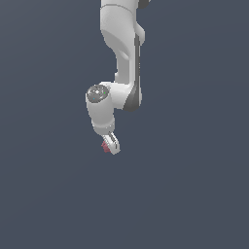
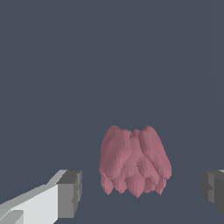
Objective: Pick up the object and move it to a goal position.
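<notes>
The object is a small lumpy dark pink, berry-like blob. In the wrist view it lies between my two grey-padded fingers, with a clear gap on each side. My gripper is open around it and touches neither side. In the exterior view the object peeks out as a small pink spot beside the white fingers of my gripper, which hangs low beneath the white arm. Most of the object is hidden by the fingers there.
The surface is a plain dark grey-blue plane with no other objects, edges or markers in view. The white arm comes down from the top of the exterior view.
</notes>
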Robot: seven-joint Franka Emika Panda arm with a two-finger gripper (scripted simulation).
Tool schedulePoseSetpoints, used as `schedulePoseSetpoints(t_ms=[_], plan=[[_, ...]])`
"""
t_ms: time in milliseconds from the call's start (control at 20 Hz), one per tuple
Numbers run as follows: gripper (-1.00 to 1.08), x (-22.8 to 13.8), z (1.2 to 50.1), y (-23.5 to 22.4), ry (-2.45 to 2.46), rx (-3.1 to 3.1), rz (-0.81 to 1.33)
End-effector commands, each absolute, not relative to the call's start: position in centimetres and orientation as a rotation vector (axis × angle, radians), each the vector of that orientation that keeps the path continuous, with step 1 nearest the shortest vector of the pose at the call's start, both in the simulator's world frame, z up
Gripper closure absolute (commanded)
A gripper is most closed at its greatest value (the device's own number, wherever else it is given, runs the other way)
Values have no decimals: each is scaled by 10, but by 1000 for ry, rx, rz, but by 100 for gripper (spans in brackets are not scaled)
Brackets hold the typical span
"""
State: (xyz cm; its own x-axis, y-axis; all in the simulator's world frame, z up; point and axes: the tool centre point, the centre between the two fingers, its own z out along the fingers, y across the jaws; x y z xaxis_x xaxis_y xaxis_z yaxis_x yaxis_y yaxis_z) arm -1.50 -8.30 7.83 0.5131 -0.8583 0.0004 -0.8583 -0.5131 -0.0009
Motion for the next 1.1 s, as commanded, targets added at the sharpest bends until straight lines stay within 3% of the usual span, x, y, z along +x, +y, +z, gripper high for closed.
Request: schedulePoseSetpoints(t_ms=[0,450,500,1050], plan=[[-92,-16,66,-83,1552,-2731,0],[-92,-15,40,-83,1555,-2730,0],[108,-15,40,-83,1555,-2730,0],[108,-15,41,-83,1554,-2729,-2]])
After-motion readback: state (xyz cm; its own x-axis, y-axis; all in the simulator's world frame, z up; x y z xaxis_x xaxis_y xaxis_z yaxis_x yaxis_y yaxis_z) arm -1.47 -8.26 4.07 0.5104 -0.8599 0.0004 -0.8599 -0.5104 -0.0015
